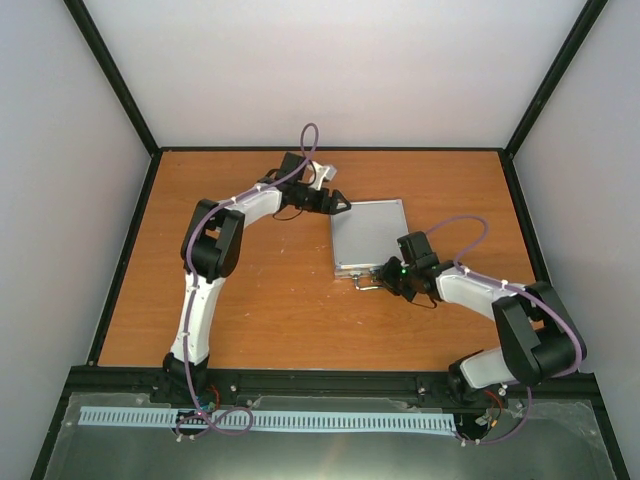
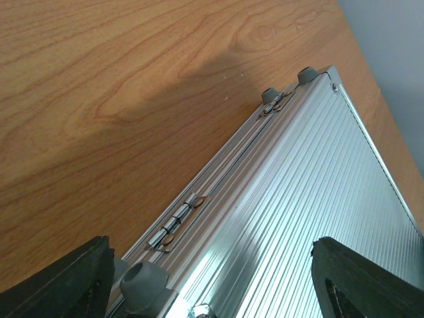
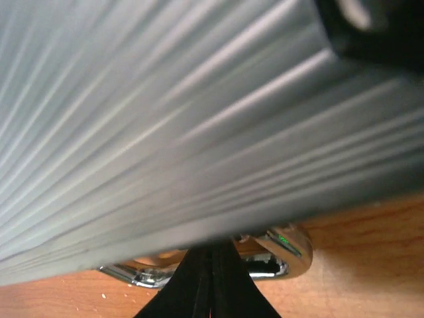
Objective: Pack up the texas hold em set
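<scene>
A wooden table (image 1: 280,290) with a black frame sits between pale walls (image 1: 330,60). On it lies one closed silver case (image 1: 370,235), flat, right of centre. Two hinges (image 2: 177,222) and three rubber feet (image 2: 142,281) show along its far edge. The left fingers (image 1: 338,203) are spread wide at the case's far left corner, gripping nothing, with the hinged edge between them. The right fingers (image 1: 380,280) are pressed together at the near edge, beside the one metal handle (image 3: 265,268); I cannot tell whether they touch it.
</scene>
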Robot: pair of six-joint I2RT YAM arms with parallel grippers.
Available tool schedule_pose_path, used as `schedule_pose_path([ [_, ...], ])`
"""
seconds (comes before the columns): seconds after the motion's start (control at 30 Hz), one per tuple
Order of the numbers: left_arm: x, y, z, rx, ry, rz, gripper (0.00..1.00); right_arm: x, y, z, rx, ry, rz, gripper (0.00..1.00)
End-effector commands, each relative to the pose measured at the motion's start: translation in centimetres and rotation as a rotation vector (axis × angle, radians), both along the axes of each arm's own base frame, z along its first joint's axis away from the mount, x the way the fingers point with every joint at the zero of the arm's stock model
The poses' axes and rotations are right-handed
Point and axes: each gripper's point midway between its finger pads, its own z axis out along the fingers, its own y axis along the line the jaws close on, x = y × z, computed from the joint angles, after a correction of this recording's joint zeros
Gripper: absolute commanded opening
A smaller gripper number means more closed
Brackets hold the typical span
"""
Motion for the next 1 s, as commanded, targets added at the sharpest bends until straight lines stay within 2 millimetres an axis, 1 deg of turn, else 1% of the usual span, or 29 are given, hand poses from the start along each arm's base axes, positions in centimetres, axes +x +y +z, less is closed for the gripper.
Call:
schedule_pose_path([
  [0.0,-0.7,-0.6,1.6,-0.033,-0.039,-0.041,0.81,-0.4,0.1,1.1,-0.011,-0.014,0.002,0.03],
  [0.13,-1.2,-0.6,1.8,-0.041,-0.044,-0.045,0.79,-0.3,0.7,1.2,0.006,-0.031,0.005,0.03],
  [0.2,-1.6,-0.6,1.5,-0.040,-0.039,-0.051,0.79,0.1,0.9,1.2,0.016,-0.039,-0.005,0.03],
  [0.37,-2.4,-0.6,1.0,-0.030,-0.026,-0.055,0.79,0.4,1.3,0.9,0.014,-0.041,-0.006,0.03],
  [0.57,-3.0,-0.6,0.8,-0.027,-0.018,-0.063,0.78,0.0,0.7,-0.5,-0.038,-0.010,-0.009,0.03],
  [0.73,-3.3,-0.5,0.9,-0.022,-0.019,-0.064,0.78,-0.6,-0.1,-1.2,-0.084,0.019,-0.019,0.03],
  [0.97,-3.5,-0.5,0.7,-0.023,-0.019,-0.073,0.78,-0.1,-0.1,-1.7,-0.102,0.020,-0.019,0.03],
])
